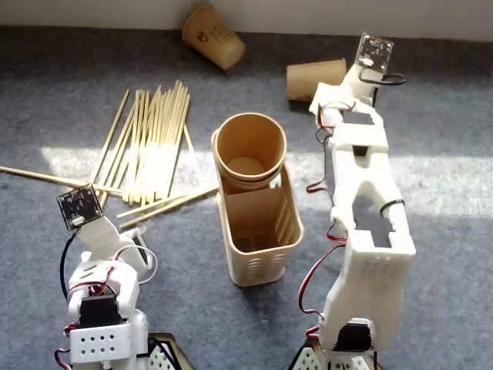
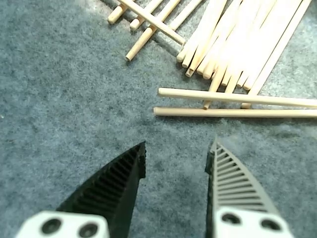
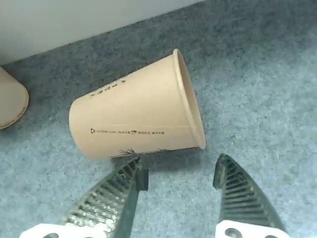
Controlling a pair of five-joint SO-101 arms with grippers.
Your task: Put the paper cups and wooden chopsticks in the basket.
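Right arm (image 1: 362, 231) of mine stretches out over the surface (image 1: 431, 293) past the basket. Right tool (image 3: 181, 161) is wide open, holding nothing, jaws just short of a cup lying on its side. Left arm (image 1: 100, 308) sits low and back. Left tool (image 2: 178, 145) is also wide open and empty, over bare surface just short of the chopsticks.

Basket (image 1: 262, 270) is upright between my arms, tall and narrow. Stacked cups (image 1: 250, 166) stand in its far end, rims above the basket's rim, and the near end is free.

Side cup (image 3: 133, 124) lies beyond the basket, right in front of my right tool. Far cup (image 1: 213, 36) is also tipped over, near the back wall, well apart from the side cup.

Chopsticks (image 1: 150, 142) are fanned in a loose pile on my left of the basket. Two strays (image 2: 233, 104) lie crosswise nearest my left tool. None are in the basket.

Risks, as I judge them:
- The side cup is round and light, so a jaw touching one side first could roll it off or shove it toward the wall.
- Squeezing too hard would crush the thin paper.
- The chopsticks lie flat and packed, so I may pinch several or none, or scatter the pile.
- Long sticks going into the narrow free end could snag the stacked cups.
- Either arm brushing the basket could tip it.
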